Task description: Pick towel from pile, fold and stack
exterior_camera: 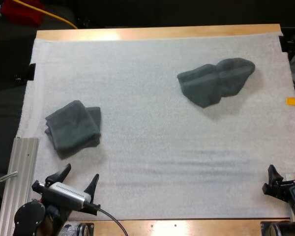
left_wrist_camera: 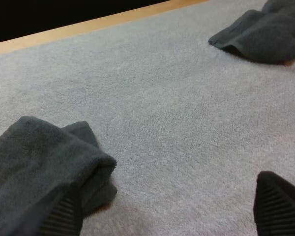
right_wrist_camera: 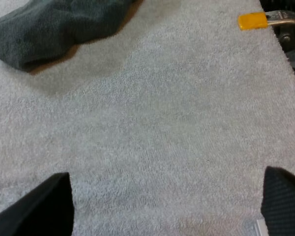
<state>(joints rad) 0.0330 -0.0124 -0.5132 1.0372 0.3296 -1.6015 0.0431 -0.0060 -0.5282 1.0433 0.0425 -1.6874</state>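
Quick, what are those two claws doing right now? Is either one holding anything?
Left gripper: open, holding nothing.
Right gripper: open, holding nothing.

- High view: from behind both arms, looking forward and down, taking in the whole mat (exterior_camera: 152,147).
- Left wrist view: low and close behind the left gripper (left_wrist_camera: 169,196), facing ahead, with a folded towel (left_wrist_camera: 34,167) just beside one finger.
- Right wrist view: close above the right gripper (right_wrist_camera: 169,189), tilted down and ahead.
- All three share the crumpled towel (exterior_camera: 216,81) ahead of the grippers, though the left wrist view catches most of it, cut off at the right edge.
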